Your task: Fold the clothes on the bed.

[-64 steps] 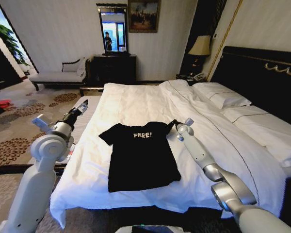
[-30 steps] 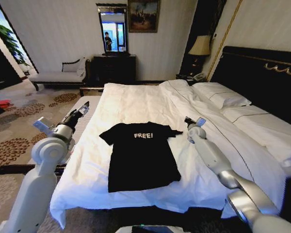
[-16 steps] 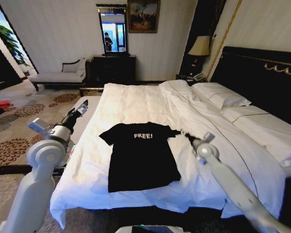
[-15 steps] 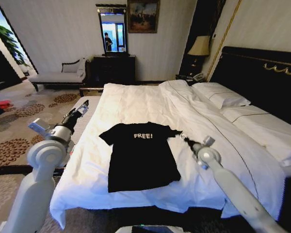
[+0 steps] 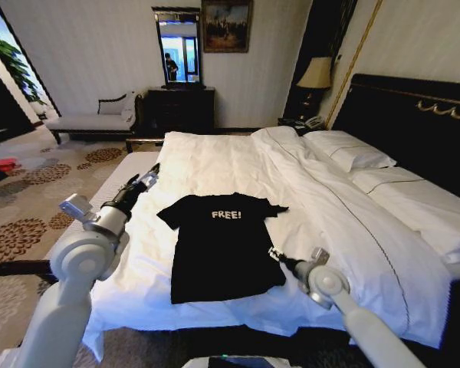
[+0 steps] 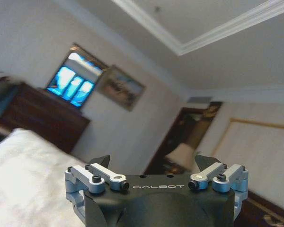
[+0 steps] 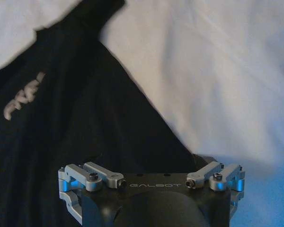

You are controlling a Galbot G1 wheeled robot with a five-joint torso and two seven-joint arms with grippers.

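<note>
The black T-shirt (image 5: 224, 247) lies spread flat on the bed (image 5: 215, 165), in the lower middle of the head view, on the white duvet near the foot-side edge closest to the camera. Its long axis runs up and down the frame: collar and white "FREE!" lettering toward the top, hem toward the bottom. Both short sleeves stick out sideways, one toward frame left, one toward frame right. In the right wrist view the shirt (image 7: 61, 118) fills the left part, the white duvet (image 7: 203, 71) the rest.

The right tool (image 5: 274, 255) sits in the lower middle-right of the head view, at the shirt's right edge close to the hem corner; its fingers stand apart and grip nothing. The left tool (image 5: 149, 179) hovers at the middle left, over the bed's left edge just beside the left sleeve, its fingers spread wide and empty, as the left wrist view (image 6: 151, 163) shows.

White pillows (image 5: 353, 153) lie in the upper right against the dark headboard (image 5: 414, 115). A lamp (image 5: 317, 73), a dark dresser (image 5: 180, 107) under a mirror (image 5: 178, 47), and a pale chaise bench (image 5: 92, 119) line the far wall. Nothing lies on the shirt.
</note>
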